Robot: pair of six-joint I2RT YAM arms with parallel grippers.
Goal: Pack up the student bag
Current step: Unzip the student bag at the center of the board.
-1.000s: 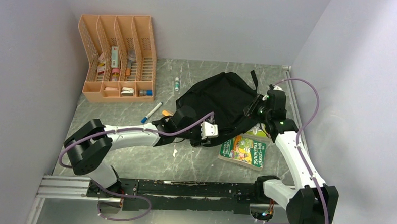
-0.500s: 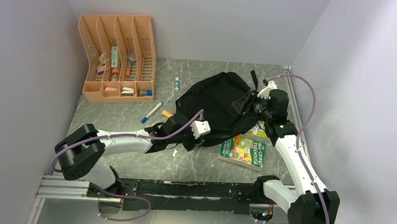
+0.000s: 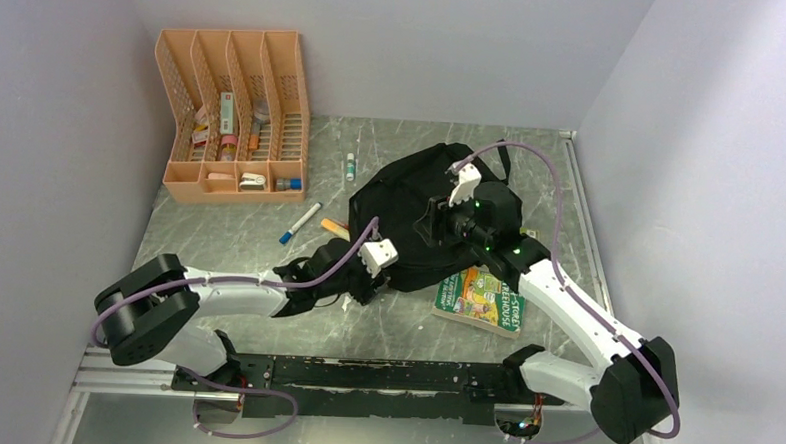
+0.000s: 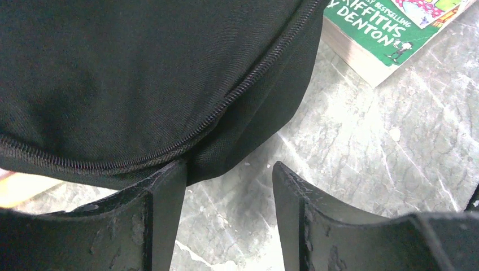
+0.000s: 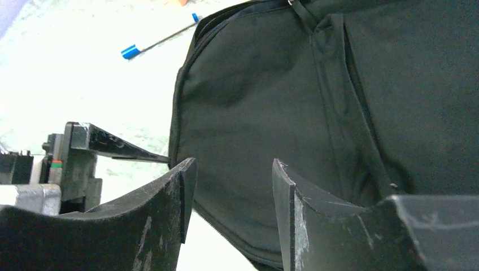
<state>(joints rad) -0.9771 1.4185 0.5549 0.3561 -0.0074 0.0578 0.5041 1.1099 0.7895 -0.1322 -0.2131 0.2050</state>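
Your grey marbled table (image 3: pixel 384 327) carries the student bag (image 3: pixel 405 198) at its middle, with a green book (image 3: pixel 481 298) just beside it on the near right. At the far left you see an orange organiser (image 3: pixel 231 115). A blue-capped pen (image 3: pixel 300 223) and a small white tube (image 3: pixel 350 167) lie between it and the bag.

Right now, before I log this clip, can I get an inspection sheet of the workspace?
Surface: grey marbled table, no spills seen.
Job's things: black student bag lying flat, unzipped opening in view at its near edge; green book at its near edge, outside.
Clutter: blue-capped marker, small tube, orange mesh organiser holding small items.
Grippers: left gripper open at the bag's near hem; right gripper open over the bag's fabric; neither holds anything.
Cables: purple cable looping above the bag; no snag seen.
Surroundings: plain walls on three sides.
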